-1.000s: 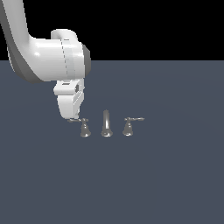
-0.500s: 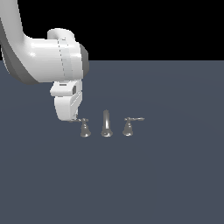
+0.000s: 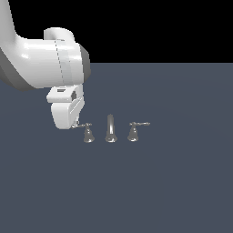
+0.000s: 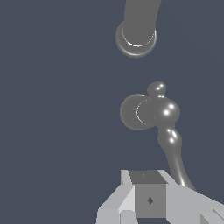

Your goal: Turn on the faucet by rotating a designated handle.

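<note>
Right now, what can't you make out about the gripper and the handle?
- Gripper opening: exterior view, the hand's body hides the fingers; wrist view, the edge cuts them off.
- Contact with the handle lever: its tip disappears behind the gripper in both views.
- Spout: cut off by the wrist view's edge.

No readable text, labels, brands or numbers anywhere — every surface is plain.

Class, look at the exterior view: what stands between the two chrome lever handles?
The upright spout stands between the handle and its twin, in the exterior view.
</note>
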